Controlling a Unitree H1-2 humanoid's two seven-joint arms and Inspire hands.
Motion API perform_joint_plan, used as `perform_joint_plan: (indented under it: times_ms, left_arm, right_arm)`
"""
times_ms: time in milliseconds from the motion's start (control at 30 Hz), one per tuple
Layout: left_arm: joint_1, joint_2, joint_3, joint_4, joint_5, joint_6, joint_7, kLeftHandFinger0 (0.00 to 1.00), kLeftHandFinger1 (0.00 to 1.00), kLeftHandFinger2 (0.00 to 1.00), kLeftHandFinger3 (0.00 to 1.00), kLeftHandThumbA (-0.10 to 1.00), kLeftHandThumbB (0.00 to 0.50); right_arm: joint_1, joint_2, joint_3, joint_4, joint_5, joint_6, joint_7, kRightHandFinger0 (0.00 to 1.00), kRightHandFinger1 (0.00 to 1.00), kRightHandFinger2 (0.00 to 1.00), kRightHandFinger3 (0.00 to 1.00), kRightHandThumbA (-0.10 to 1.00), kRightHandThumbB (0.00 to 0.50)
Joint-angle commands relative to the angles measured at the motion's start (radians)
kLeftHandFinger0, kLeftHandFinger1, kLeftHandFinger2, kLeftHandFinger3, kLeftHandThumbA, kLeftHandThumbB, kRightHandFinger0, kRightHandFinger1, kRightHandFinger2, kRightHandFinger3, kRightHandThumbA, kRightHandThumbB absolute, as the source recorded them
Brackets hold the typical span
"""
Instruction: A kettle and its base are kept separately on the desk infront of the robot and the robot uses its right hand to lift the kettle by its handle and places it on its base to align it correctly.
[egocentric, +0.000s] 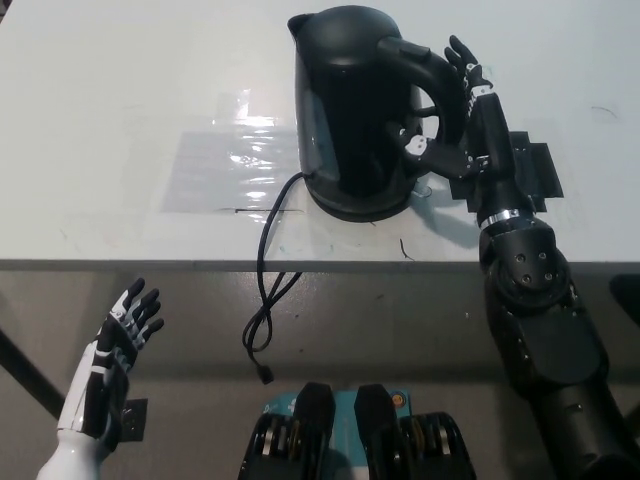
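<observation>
Head view: black plastic electric kettle (350, 110) sits upright on its round black base (362, 207) on white desk (120, 90). Black right hand (462, 120) beside the handle, fingers spread, holding nothing. White left hand (118, 345) rests open below the desk edge.

My right hand (462, 120) is black with small white patches on the fingers, set against the glossy black kettle (360, 100), whose base (360, 208) and trailing cord (268, 290) are black too. The desk (120, 120) is pale grey-white with a shiny clear film (235, 165) and what looks like black tape (530, 172). My left hand (125, 335) is white with black segments.
</observation>
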Motion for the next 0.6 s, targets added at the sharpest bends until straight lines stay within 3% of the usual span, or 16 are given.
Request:
perform_joint_plan:
  times_ms: [0,200,333,433,567]
  left_arm:
    - [-0.015,0.017,0.013,-0.027,-0.015,-0.008,-0.007,1.0,1.0,1.0,1.0,1.0,0.178]
    - [-0.017,0.017,0.016,-0.034,-0.021,-0.004,-0.006,1.0,1.0,1.0,1.0,1.0,0.17]
    - [-0.017,0.016,0.019,-0.032,-0.027,0.0,-0.005,1.0,1.0,1.0,1.0,1.0,0.169]
    - [-0.016,0.014,0.019,-0.031,-0.025,-0.004,-0.003,1.0,1.0,1.0,1.0,1.0,0.163]
    - [-0.012,0.014,0.019,-0.023,-0.027,-0.016,-0.007,1.0,1.0,1.0,1.0,1.0,0.172]
  right_arm:
    - [-0.024,0.009,-0.001,-0.039,0.001,-0.035,0.031,1.0,1.0,1.0,1.0,0.83,0.5]
    - [-0.027,0.021,-0.034,0.002,-0.165,-0.14,-0.211,1.0,1.0,1.0,1.0,0.85,0.5]
    - [-0.005,0.029,-0.06,-0.078,-0.261,-0.128,-0.335,1.0,1.0,1.0,1.0,0.92,0.493]
    - [0.007,0.022,-0.064,-0.112,-0.298,-0.108,-0.362,1.0,1.0,1.0,1.0,0.98,0.48]
    - [0.026,0.012,-0.076,-0.162,-0.302,-0.089,-0.358,1.0,1.0,1.0,1.0,0.93,0.5]
